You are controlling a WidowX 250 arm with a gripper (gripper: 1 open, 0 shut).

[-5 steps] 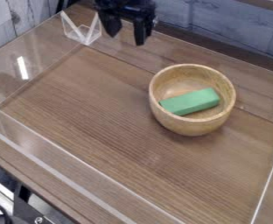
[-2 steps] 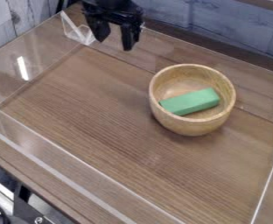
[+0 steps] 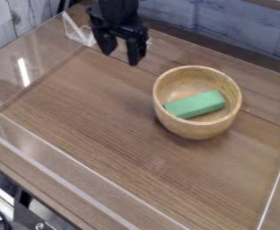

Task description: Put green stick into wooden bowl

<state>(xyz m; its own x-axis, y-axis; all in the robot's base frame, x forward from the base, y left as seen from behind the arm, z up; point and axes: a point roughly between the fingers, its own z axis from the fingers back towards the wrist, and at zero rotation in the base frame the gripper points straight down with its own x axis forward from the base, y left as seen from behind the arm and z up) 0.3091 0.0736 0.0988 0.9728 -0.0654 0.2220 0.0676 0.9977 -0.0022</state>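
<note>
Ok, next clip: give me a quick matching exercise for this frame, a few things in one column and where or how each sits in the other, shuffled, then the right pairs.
Things:
1. green stick
2. wooden bowl
3. gripper
4. table

Places or states:
A. at the top of the view, jaws open, holding nothing
B. lying inside the bowl
C. dark wood grain surface, bare at lower left
D. standing on the right side of the table

Pairs: 1-B, 2-D, 3-A, 4-C

Green stick (image 3: 196, 105) lies flat inside wooden bowl (image 3: 197, 127).
</note>
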